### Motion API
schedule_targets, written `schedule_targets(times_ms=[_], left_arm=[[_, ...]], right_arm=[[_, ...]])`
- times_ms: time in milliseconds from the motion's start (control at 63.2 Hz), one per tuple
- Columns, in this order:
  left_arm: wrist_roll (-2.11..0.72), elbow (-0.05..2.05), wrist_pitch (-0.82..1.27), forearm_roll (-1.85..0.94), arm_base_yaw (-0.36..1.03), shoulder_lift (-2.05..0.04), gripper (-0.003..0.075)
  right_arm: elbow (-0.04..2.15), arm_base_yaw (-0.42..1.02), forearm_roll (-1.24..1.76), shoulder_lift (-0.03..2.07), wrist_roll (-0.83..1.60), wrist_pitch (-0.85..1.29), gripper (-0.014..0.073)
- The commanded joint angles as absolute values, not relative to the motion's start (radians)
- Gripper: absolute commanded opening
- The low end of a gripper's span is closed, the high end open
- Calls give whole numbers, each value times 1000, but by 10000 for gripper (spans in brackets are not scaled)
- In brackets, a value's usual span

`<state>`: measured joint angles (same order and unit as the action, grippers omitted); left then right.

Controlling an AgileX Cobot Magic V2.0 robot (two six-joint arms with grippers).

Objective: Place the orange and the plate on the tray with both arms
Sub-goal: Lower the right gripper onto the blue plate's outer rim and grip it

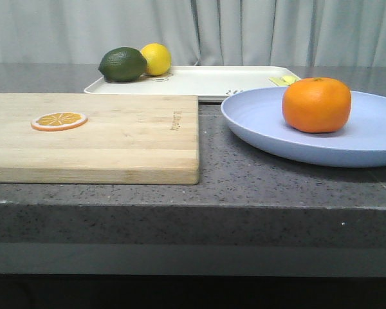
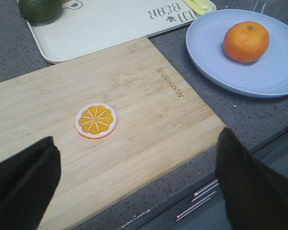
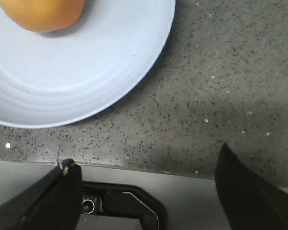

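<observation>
- The whole round bright-orange fruit (image 1: pixel 316 104) sits on the large, shallow, pale lavender-blue plate (image 1: pixel 270 138), slightly off the plate's middle.
- That plate rests on the dark speckled stone countertop (image 1: pixel 244 183), at the right of the front view, just beside the light wooden cutting board (image 1: pixel 116 148) and not touching it.
- The flat rectangular cream-white tray (image 1: pixel 206 82) lies behind both, farther from the robot; the plate's far rim sits close in front of it.
- On the tray's left end a dark green lime-like fruit (image 1: pixel 122 64) and a smaller yellow lemon (image 1: pixel 156 58) rest touching each other; a small yellow item (image 1: pixel 284 80) lies at its right end.
- A thin flat orange slice (image 1: pixel 59 120) lies on the cutting board.
- The left gripper (image 2: pixel 134 184) hovers above the near edge of the board, its 2 black fingers (image 2: pixel 24 184) wide apart and holding nothing.
- The right gripper (image 3: pixel 146 191) hangs over the countertop's front edge near the plate's rim, fingers (image 3: pixel 249 191) spread wide, empty.
</observation>
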<state>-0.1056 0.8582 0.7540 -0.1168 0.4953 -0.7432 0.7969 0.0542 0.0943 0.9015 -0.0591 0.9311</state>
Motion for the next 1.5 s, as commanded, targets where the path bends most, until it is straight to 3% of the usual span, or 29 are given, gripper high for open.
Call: schedule_targets(times_ms=[0,221,522,1155,1249,1487], left_arm=[[-96,882,684,-128,494,-738,639],[-96,882,684,-112,494,-738,638],[-96,882,664,-112,494,-738,639],[-96,882,657,-112,494,-738,639],[-96,882,657,-112,494,-738,639],[-96,882,657,-112,494,-738,638]], right_arm=[[887,42,107,988,-62,923,583],[1046,-102,177,1161,20,1034,583],[1091,-296,619,1341,295,1061,583],[1091,-304,796,1564,412,1045,579],[1091,-304,796,1571,413,1048,503],[1091,-304,796,1571,413,1048,195]])
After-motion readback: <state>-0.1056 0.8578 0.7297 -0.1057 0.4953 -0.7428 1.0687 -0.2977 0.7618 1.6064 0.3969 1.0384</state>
